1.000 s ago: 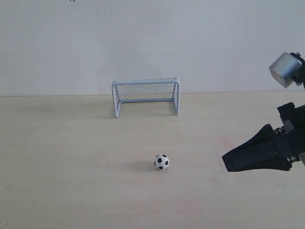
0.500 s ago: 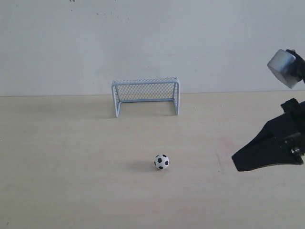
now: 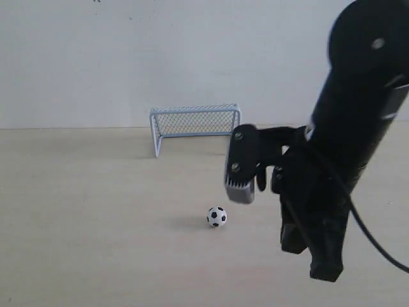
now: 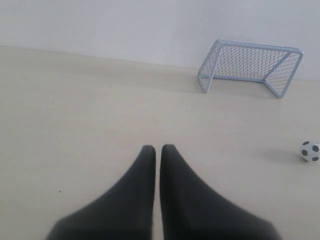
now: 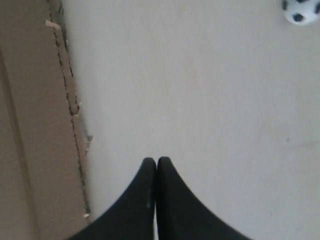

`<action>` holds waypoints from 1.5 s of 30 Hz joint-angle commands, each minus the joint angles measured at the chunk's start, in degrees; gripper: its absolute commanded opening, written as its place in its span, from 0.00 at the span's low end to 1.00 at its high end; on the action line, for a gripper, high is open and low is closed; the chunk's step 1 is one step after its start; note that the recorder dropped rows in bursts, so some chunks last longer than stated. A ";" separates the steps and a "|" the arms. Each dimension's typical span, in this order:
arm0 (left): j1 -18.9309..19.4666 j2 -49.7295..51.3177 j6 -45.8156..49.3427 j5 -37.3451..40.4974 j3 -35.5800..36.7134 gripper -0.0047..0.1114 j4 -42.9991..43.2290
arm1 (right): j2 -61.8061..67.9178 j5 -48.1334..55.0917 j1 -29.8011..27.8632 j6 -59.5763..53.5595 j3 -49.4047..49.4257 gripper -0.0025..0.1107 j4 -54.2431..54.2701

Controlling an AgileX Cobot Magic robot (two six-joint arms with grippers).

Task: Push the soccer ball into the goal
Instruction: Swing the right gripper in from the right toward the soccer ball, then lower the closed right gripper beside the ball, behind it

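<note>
The right arm (image 3: pixel 348 128) loomed close and dark, running off the exterior view's top and right edges and covering the lower right post of the goal (image 3: pixel 192 121). In the right wrist view the soccer ball (image 5: pixel 301 11) was clipped by the frame's edge.

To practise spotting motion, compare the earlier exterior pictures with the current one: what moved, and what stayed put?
The right arm swung in from the right edge toward the middle and now looms large, to the right of the soccer ball. The right gripper has its fingers shut on nothing; nothing was grasped or released. The soccer ball and the goal stayed in place.
</note>
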 commanded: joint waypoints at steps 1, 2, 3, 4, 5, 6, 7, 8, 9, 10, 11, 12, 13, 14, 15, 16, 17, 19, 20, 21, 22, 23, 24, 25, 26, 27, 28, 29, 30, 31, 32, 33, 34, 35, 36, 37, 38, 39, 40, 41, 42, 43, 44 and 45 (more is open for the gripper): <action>0.01 -0.14 0.09 0.13 0.20 0.08 0.20 | 5.84 -4.85 2.47 -15.34 -1.63 0.02 -2.97; 0.01 -0.14 0.09 0.13 0.20 0.08 0.20 | 7.01 -6.97 2.41 -19.00 -1.63 0.02 -2.78; 0.01 -0.14 0.09 0.13 0.20 0.08 0.20 | 8.10 -8.87 2.41 -21.11 -1.63 0.02 -2.35; 0.01 -0.14 0.09 0.13 0.20 0.08 0.20 | 9.13 -11.20 2.41 -22.79 -1.63 0.02 -2.13; 0.01 -0.14 0.09 0.13 0.20 0.08 0.20 | 10.12 -13.41 2.41 -23.48 -1.63 0.02 -2.13; 0.01 -0.14 0.09 0.13 0.20 0.08 0.20 | 10.94 -15.76 2.41 -23.72 -1.63 0.02 -2.24; 0.01 -0.14 0.09 0.13 0.20 0.08 0.20 | 11.89 -18.43 2.41 -24.25 -1.63 0.02 -2.35; 0.01 -0.14 0.09 0.13 0.20 0.08 0.20 | 12.94 -21.17 2.41 -25.21 -1.63 0.02 -2.13; 0.01 -0.14 0.09 0.13 0.20 0.08 0.20 | 13.76 -23.19 2.41 -26.46 -1.63 0.02 -1.46; 0.01 -0.14 0.09 0.13 0.20 0.08 0.20 | 14.77 -25.04 2.41 -28.37 -1.67 0.02 -0.29; 0.01 -0.14 0.09 0.13 0.20 0.08 0.20 | 15.82 -26.19 2.41 -29.54 -1.95 0.02 1.21; 0.01 -0.14 0.09 0.13 0.20 0.08 0.20 | 16.65 -26.19 2.41 -29.70 -2.51 0.02 1.64; 0.01 -0.14 0.09 0.13 0.20 0.08 0.20 | 17.67 -25.59 2.41 -29.49 -3.21 0.02 1.89; 0.01 -0.14 0.09 0.13 0.20 0.08 0.20 | 18.78 -24.71 2.41 -29.38 -3.99 0.02 2.19; 0.01 -0.14 0.09 0.13 0.20 0.08 0.20 | 19.70 -23.80 2.41 -29.55 -4.88 0.02 2.80; 0.01 -0.14 0.09 0.13 0.20 0.08 0.20 | 20.42 -23.17 2.41 -29.90 -5.94 0.02 3.44; 0.01 -0.14 0.09 0.13 0.20 0.08 0.20 | 21.35 -22.47 2.41 -29.90 -7.31 0.02 4.37; 0.01 -0.14 0.09 0.13 0.20 0.08 0.20 | 23.23 -20.27 2.00 -29.90 -10.25 0.02 5.92; 0.01 -0.14 0.09 0.13 0.20 0.08 0.20 | 24.32 -18.44 1.59 -29.90 -11.96 0.02 7.02; 0.01 -0.14 0.09 0.13 0.20 0.08 0.20 | 25.42 -16.17 1.14 -29.90 -13.55 0.02 8.11; 0.01 -0.14 0.09 0.13 0.20 0.08 0.20 | 26.25 -14.35 0.82 -29.90 -14.59 0.02 8.69; 0.01 -0.14 0.09 0.13 0.20 0.08 0.20 | 27.19 -12.37 0.42 -29.90 -15.53 0.02 9.01; 0.01 -0.14 0.09 0.13 0.20 0.08 0.20 | 27.80 -10.92 0.11 -29.90 -16.13 0.02 9.01; 0.01 -0.14 0.09 0.13 0.20 0.08 0.20 | 28.38 -10.35 -0.27 -29.90 -16.28 0.02 9.01; 0.01 -0.14 0.09 0.13 0.20 0.08 0.20 | 28.44 -10.09 -0.77 -29.90 -16.36 0.02 9.01; 0.01 -0.14 0.09 0.13 0.20 0.08 0.20 | 28.54 -9.80 -1.06 -29.90 -16.36 0.02 8.89; 0.01 -0.14 0.09 0.13 0.20 0.08 0.20 | 28.54 -9.91 -1.42 -30.03 -16.36 0.02 8.54; 0.01 -0.14 0.09 0.13 0.20 0.08 0.20 | 28.54 -9.91 -1.88 -30.31 -16.36 0.02 8.54; 0.01 -0.14 0.09 0.13 0.20 0.08 0.20 | 28.54 -9.91 -2.21 -30.46 -16.36 0.02 8.91; 0.01 -0.14 0.09 0.13 0.20 0.08 0.20 | 28.54 -9.91 -2.21 -30.83 -16.36 0.02 8.94; 0.01 -0.14 0.09 0.13 0.20 0.08 0.20 | 28.54 -9.80 -2.21 -31.48 -16.36 0.02 8.94; 0.01 -0.14 0.09 0.13 0.20 0.08 0.20 | 28.68 -9.92 -2.21 -32.15 -16.36 0.02 8.94; 0.01 -0.14 0.09 0.13 0.20 0.08 0.20 | 28.90 -10.20 -2.21 -32.79 -16.36 0.02 9.05; 0.01 -0.14 0.09 0.13 0.20 0.08 0.20 | 29.07 -11.23 -2.21 -33.07 -16.36 0.02 9.03; 0.01 -0.14 0.09 0.13 0.20 0.08 0.20 | 29.54 -11.97 -2.21 -33.07 -16.36 0.02 9.03; 0.01 -0.14 0.09 0.13 0.20 0.08 0.20 | 29.67 -12.45 -2.21 -33.07 -16.36 0.02 9.42; 0.01 -0.14 0.09 0.13 0.20 0.08 0.20 | 30.11 -12.61 -2.21 -33.28 -16.41 0.02 9.39; 0.01 -0.14 0.09 0.13 0.20 0.08 0.20 | 30.38 -12.61 -2.21 -33.55 -16.41 0.02 9.66; 0.01 -0.14 0.09 0.13 0.20 0.08 0.20 | 30.49 -12.61 -2.21 -33.79 -16.41 0.02 9.65; 0.01 -0.14 0.09 0.13 0.20 0.08 0.20 | 30.62 -12.61 -2.21 -34.09 -16.41 0.02 9.65; 0.01 -0.14 0.09 0.13 0.20 0.08 0.20 | 30.75 -13.07 -2.21 -34.46 -16.41 0.02 9.65; 0.01 -0.14 0.09 0.13 0.20 0.08 0.20 | 30.84 -13.98 -2.21 -34.57 -16.41 0.02 9.65; 0.01 -0.14 0.09 0.13 0.20 0.08 0.20 | 30.98 -14.86 -2.21 -34.58 -16.41 0.02 9.65; 0.01 -0.14 0.09 0.13 0.20 0.08 0.20 | 31.09 -15.62 -2.21 -34.58 -16.41 0.02 9.65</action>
